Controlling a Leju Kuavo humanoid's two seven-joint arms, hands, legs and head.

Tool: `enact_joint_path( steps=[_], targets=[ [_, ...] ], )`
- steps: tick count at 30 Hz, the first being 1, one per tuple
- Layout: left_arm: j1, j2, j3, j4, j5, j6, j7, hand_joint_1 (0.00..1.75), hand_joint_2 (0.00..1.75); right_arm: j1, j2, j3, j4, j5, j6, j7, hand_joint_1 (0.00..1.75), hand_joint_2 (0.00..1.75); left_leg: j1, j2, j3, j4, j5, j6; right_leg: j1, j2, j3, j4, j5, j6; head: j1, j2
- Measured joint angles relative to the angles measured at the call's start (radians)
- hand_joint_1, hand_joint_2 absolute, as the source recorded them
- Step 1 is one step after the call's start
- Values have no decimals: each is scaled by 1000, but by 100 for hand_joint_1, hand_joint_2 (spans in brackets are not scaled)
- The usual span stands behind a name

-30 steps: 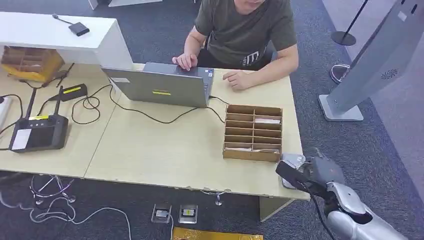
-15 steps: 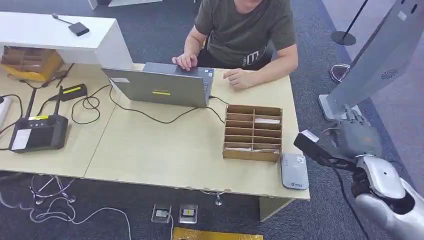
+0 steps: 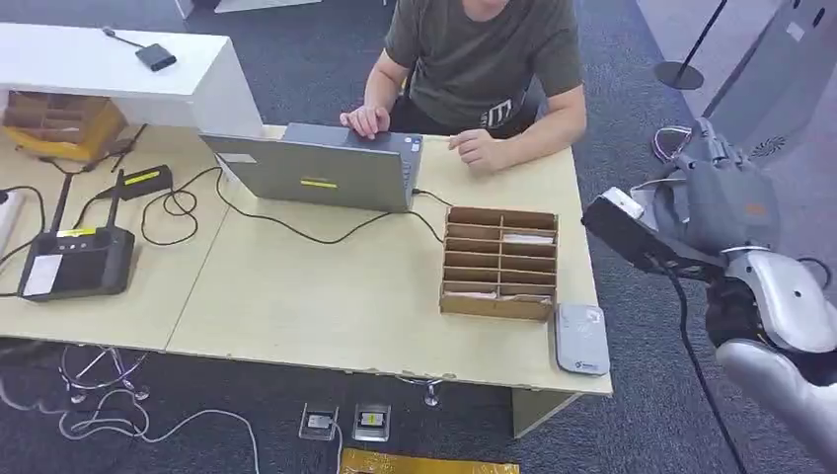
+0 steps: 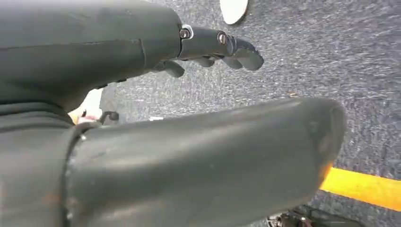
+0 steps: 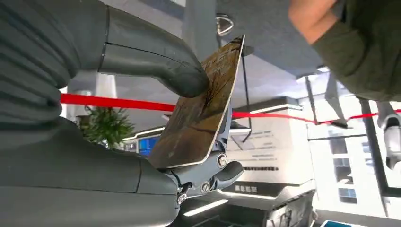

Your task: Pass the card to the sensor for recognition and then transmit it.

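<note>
My right hand (image 3: 716, 212) has risen from just over the sensor (image 3: 580, 338) at the table's (image 3: 326, 296) near corner to a raised position well above and beyond it, off the table edge, nearer the seated person (image 3: 484, 59). The sensor now lies uncovered on the table, just beside the wooden tray (image 3: 498, 262).

Card: in the right wrist view the card (image 5: 201, 111) is pinched between my thumb and fingers (image 5: 213, 172), thumb pressed on its brown face, fingers behind it. It stands tilted, with one end free past the fingers. The grip looks secure. In the head view only a thin edge of the card shows.

Left hand (image 4: 208, 47): seen in the left wrist view over the carpet, fingers extended, nothing held. It is open.

Assessment: with my hand lifted clear of the sensor and the card still gripped, I judge the recognition step complete and the transfer step in progress. The person's hands rest at the laptop (image 3: 321, 168), not extended toward me, so the receiver is not yet ready.

Risk: the card is held near one end only; a fast swing could shift it in the pinch.
</note>
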State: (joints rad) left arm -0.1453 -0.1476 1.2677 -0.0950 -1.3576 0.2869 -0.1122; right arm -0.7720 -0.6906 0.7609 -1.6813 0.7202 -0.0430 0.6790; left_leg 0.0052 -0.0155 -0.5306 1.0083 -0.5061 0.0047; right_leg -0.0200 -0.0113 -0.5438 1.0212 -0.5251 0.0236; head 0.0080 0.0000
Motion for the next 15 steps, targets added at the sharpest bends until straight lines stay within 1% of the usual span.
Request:
enact_joint_path(
  steps=[2,6,12,13,15],
  targets=[
    [-1,0,0,0,0,8,0,0,0,-23,23,27,18,0,-12,-4,175,175,0,0,0,0,0,0,0,0,0,0,0,0,0,0],
    [-2,-2,0,0,9,24,0,0,0,-68,81,94,71,-3,-39,-31,175,175,0,0,-1,0,0,0,0,0,0,0,0,0,0,0],
    [-3,-7,0,0,55,41,19,0,0,-134,182,183,169,-18,-70,-89,175,175,1,0,-1,0,0,0,1,0,0,0,0,0,0,0],
    [-3,-9,0,0,64,44,23,0,0,-143,209,202,196,-23,-79,-104,175,175,1,0,-1,0,0,0,1,0,0,0,0,0,0,0],
    [-4,-11,0,0,79,50,31,0,0,-160,243,223,231,-30,-89,-121,175,175,1,0,-1,0,0,0,1,0,0,0,0,0,0,0]
  ],
)
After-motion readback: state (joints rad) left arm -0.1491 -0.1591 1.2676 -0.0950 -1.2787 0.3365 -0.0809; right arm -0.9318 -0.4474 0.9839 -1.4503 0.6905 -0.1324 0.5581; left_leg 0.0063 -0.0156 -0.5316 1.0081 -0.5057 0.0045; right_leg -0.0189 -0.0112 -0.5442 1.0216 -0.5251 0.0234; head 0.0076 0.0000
